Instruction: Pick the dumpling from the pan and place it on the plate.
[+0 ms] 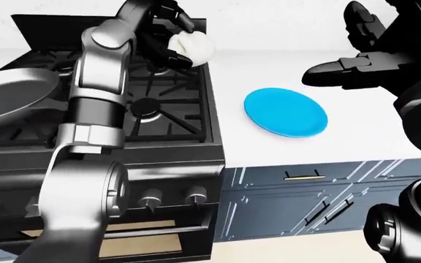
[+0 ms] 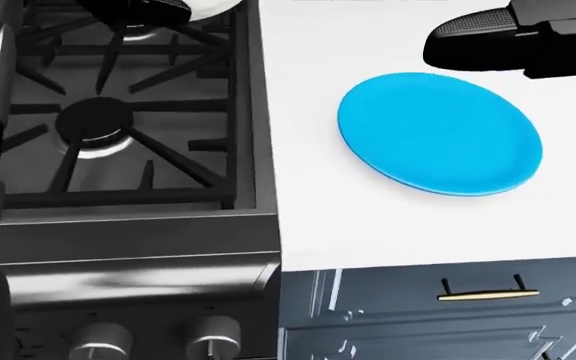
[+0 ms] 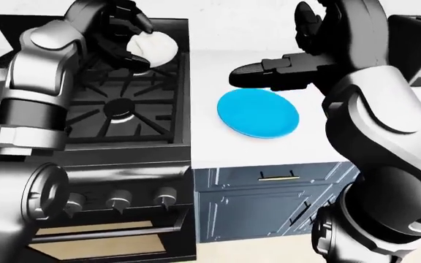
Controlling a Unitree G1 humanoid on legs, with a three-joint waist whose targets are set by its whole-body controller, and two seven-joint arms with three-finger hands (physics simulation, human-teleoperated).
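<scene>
Left hand (image 1: 168, 34) is pinching the dumpling (image 1: 193, 46) over the stove (image 1: 159, 104); a loosening grip risks dropping it short of the plate (image 1: 285, 112).

left robot hand (image 1: 168, 34): raised, fingers closed round a load | right robot hand (image 3: 283, 70): raised, fingers spread

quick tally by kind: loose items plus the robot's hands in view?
dumpling: 1, held in the left hand
pan: 1
plate: 1
hands: 2, counting the right hand
Total: 5
</scene>
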